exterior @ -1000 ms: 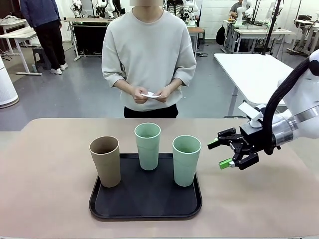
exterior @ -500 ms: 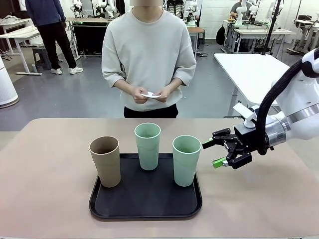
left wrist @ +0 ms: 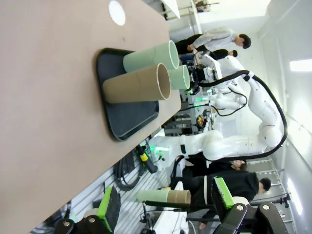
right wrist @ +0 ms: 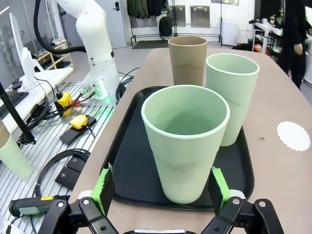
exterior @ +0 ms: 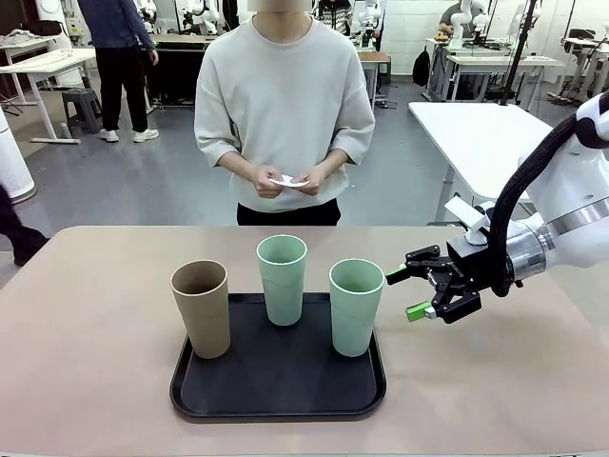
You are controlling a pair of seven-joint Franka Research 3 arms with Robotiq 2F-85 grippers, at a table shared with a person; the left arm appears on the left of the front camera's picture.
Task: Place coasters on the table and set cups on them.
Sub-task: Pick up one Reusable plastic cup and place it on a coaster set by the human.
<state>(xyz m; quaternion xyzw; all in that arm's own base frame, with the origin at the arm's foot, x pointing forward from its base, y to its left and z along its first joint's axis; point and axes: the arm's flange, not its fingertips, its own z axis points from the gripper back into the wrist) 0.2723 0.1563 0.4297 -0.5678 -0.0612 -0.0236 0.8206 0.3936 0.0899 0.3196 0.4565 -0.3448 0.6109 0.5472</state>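
Cups (exterior: 283, 278) crowd the black tray (exterior: 276, 386); right pincer (exterior: 403, 293) released beside the nearer mint cup (exterior: 356, 307); left pincer (left wrist: 165, 197) released.

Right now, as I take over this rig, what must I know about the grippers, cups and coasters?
Left gripper: open, empty.
Right gripper: open, beside the right pale mint green tapered tumbler, not gripping it.
That tumbler, the second mint tumbler and the tan-brown tumbler stand on the black rounded-square tray.
One white lacy paper coaster lies on the beige table; the person's hands hold something white.
Done: one coaster laid. Left: other coasters, all three cups.
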